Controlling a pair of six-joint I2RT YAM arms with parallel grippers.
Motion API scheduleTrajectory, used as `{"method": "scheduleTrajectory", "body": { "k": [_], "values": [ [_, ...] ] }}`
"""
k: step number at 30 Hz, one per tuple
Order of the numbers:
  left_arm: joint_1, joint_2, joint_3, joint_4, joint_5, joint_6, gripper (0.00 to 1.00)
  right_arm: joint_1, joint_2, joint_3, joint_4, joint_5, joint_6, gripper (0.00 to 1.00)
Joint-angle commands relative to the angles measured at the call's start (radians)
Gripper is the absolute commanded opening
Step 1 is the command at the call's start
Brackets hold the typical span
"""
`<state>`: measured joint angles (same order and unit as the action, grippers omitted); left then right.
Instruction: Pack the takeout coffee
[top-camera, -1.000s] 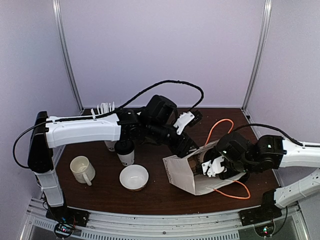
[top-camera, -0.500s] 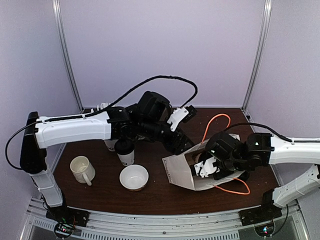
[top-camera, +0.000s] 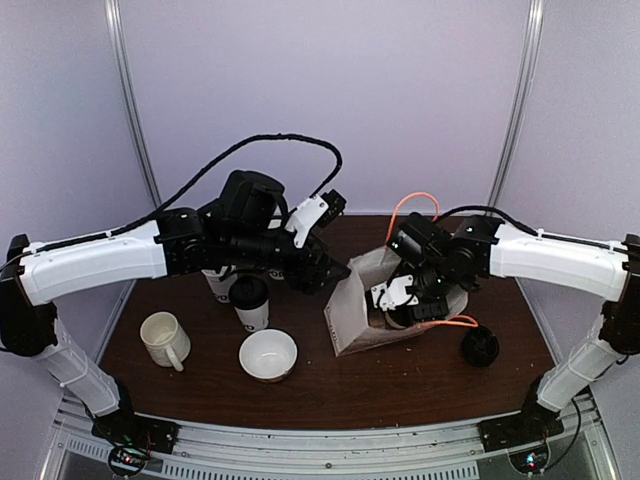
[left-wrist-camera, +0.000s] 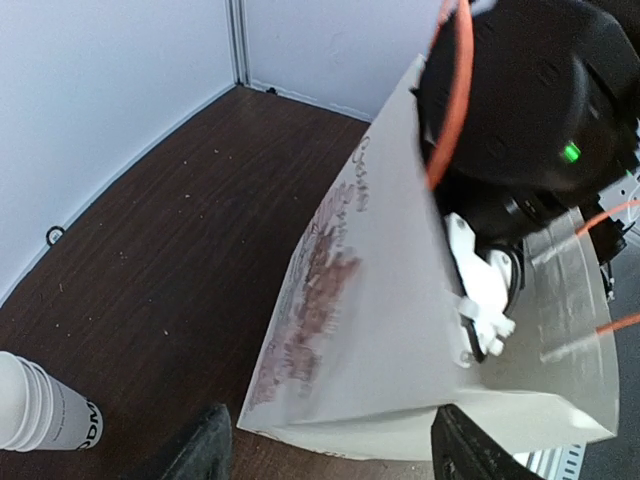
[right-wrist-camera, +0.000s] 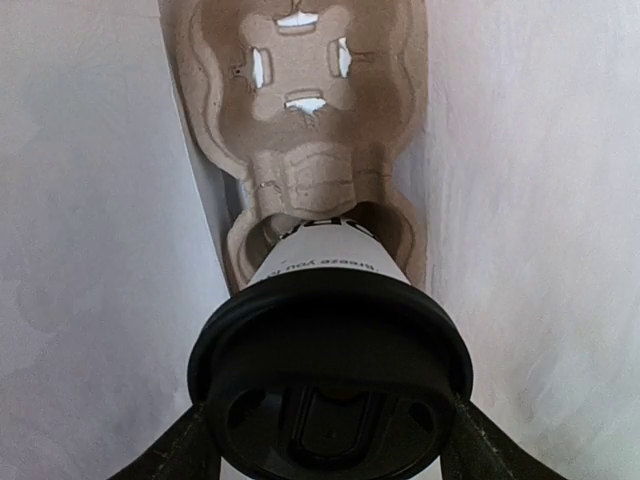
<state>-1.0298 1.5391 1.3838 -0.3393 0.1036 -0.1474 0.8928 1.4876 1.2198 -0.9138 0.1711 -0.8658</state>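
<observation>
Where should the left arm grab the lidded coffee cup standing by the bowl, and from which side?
I'd take the lidded cup around its paper wall just below the black lid, jaws level, coming from its right, where the open left gripper is. It stands upright; the cup stack crowds its back right and the bowl sits in front.

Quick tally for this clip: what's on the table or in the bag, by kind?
lidded coffee cups: 2
stack of lidless cups: 1
mug: 1
bowl: 1
paper bag: 1
cup carrier: 1
black round object: 1
cup of white cutlery: 1
total: 9
</observation>
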Motion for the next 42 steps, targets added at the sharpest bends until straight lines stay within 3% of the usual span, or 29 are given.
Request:
{"method": "scheduleTrajectory", "body": {
  "k": [1, 8, 13, 21, 28, 30, 42],
  "values": [
    [0.017, -0.053, -0.046, 0.035, -0.015, 0.016, 0.71, -0.097, 0.137, 0.126, -0.141, -0.149, 0.007, 0.60],
    [0.052, -0.092, -0.101, 0.049, 0.001, 0.011, 0.72, -0.182, 0.376, 0.357, -0.301, -0.230, -0.010, 0.58],
    [0.082, -0.111, -0.122, 0.059, 0.012, 0.011, 0.72, -0.183, 0.423, 0.321, -0.239, -0.154, -0.036, 0.58],
    [0.108, -0.129, -0.129, 0.050, 0.029, 0.022, 0.72, -0.187, 0.360, 0.210, -0.161, -0.145, -0.033, 0.57],
    [0.114, -0.133, -0.126, 0.044, 0.032, 0.025, 0.72, -0.193, 0.298, 0.341, -0.277, -0.231, 0.000, 0.80],
    [0.115, -0.138, -0.133, 0.044, 0.027, 0.025, 0.72, -0.193, 0.295, 0.393, -0.329, -0.251, 0.018, 0.98],
    [0.114, -0.161, -0.133, -0.016, -0.023, 0.027, 0.73, -0.194, 0.270, 0.571, -0.452, -0.320, 0.084, 0.99]
  ]
}}
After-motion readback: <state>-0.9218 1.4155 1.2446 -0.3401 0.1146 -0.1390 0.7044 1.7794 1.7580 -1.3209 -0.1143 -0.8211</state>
